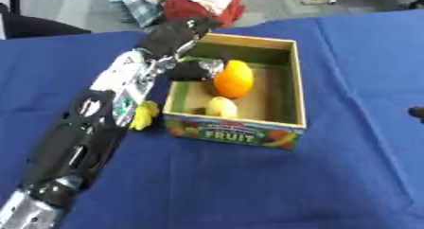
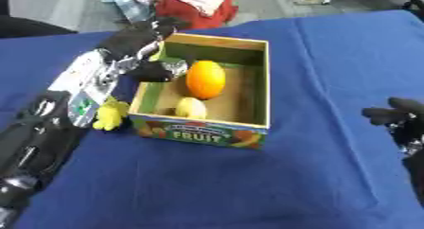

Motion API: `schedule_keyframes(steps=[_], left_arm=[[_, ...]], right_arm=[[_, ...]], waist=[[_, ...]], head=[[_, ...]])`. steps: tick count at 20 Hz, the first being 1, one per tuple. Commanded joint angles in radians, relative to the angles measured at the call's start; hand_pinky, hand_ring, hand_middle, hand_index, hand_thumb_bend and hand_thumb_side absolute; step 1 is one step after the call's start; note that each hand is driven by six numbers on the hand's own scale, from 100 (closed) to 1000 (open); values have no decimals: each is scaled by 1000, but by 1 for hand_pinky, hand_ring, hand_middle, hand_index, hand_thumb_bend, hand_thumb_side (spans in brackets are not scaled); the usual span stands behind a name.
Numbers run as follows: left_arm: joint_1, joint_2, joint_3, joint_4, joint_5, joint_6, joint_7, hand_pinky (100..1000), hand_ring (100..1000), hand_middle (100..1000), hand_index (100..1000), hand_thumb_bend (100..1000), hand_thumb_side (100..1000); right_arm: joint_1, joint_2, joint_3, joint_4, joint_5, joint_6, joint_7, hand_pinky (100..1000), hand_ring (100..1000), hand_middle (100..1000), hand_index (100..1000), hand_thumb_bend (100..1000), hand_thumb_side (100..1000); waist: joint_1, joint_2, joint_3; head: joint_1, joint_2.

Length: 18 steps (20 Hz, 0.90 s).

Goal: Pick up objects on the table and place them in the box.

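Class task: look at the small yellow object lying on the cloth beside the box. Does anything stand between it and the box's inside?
Yes. The yellow object lies against the outside of the box, so the box's left wall separates it from the inside. The left hand also reaches over that wall, open beside an orange fruit.

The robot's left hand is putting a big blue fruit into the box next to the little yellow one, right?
Not blue. The left eye view shows the big fruit is orange. Nor is the hand putting it in: the left robot hand is open at the fruit inside the box, next to the little yellow one.
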Motion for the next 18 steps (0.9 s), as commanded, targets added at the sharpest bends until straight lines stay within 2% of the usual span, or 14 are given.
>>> schedule_keyframes(steps=[1, 3, 5, 6, 11, 14, 18], left_arm=[[-17, 55, 23, -74, 98, 21, -2, 811, 849, 878, 988, 222, 1000], [-12, 74, 29, -117, 169, 34, -4, 797, 834, 867, 979, 203, 1000], [-2, 98, 35, -167, 250, 54, -5, 777, 816, 852, 969, 116, 1000], [6, 110, 39, -194, 297, 68, -5, 768, 807, 845, 965, 100, 1000], [69, 198, 49, -335, 486, 130, -52, 761, 799, 836, 961, 100, 1000], [105, 260, 53, -404, 517, 133, -108, 776, 813, 844, 968, 100, 1000], [139, 324, 52, -447, 471, 91, -205, 794, 830, 855, 976, 121, 1000]], right_arm=[[4, -21, -14, -16, -4, -4, -7, 957, 797, 615, 838, 100, 1000], [10, -22, -16, -16, -3, -7, -10, 957, 796, 615, 838, 100, 1000], [16, -22, -18, -16, -2, -11, -13, 957, 796, 615, 838, 100, 1000], [19, -23, -20, -16, -2, -13, -15, 956, 796, 615, 838, 100, 1000], [38, -24, -27, -16, 5, -23, -26, 956, 796, 615, 837, 100, 1000], [45, -25, -28, -16, 10, -27, -31, 956, 796, 615, 837, 100, 1000], [51, -22, -26, -16, 19, -30, -33, 956, 797, 615, 837, 100, 1000]], waist=[[-8, -25, 5], [-11, -29, 11], [-14, -33, 19], [-15, -35, 24], [-21, -46, 51], [-23, -49, 64], [-28, -51, 74]], head=[[-12, 8], [-18, 12], [-24, 17], [-28, 20], [-52, 29], [-61, 33], [-69, 34]])
